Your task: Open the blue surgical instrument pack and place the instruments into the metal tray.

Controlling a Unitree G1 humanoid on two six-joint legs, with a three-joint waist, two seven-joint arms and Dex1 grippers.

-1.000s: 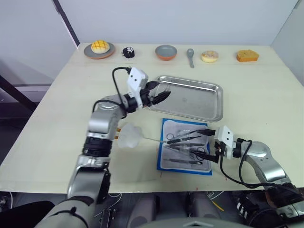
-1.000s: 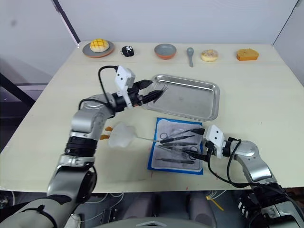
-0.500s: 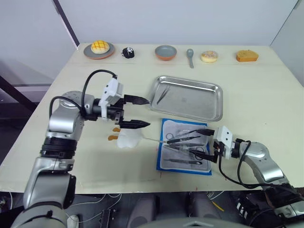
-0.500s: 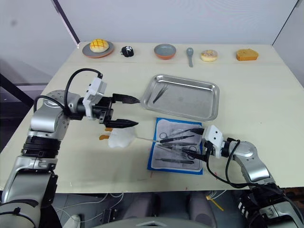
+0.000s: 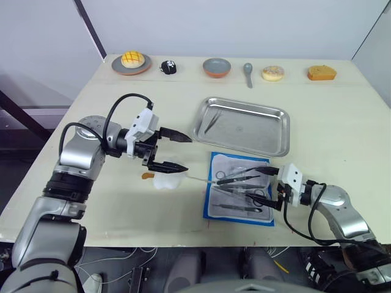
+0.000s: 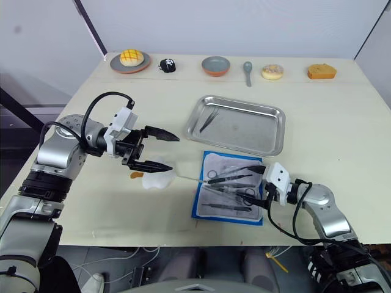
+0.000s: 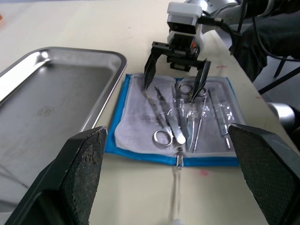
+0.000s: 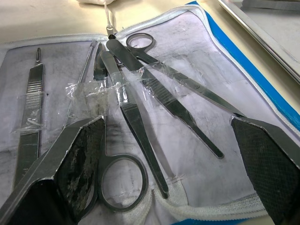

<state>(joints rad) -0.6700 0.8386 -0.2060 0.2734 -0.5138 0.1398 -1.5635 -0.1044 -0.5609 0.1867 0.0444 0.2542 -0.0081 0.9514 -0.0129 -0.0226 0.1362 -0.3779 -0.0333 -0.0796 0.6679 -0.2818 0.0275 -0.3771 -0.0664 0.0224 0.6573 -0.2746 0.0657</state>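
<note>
Blue surgical instrument pack [image 5: 239, 189] lies open beside the metal tray [image 5: 242, 126]. Your right tool [image 7: 177, 65] is spread over taped instruments [image 8: 140, 101]; tape may drag neighbours out.

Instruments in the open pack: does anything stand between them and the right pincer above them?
Only the pack's clear pocket strips, lying across the instruments. Otherwise nothing visible stands between them and the open right pincer, poised over the pack's right edge.
</note>
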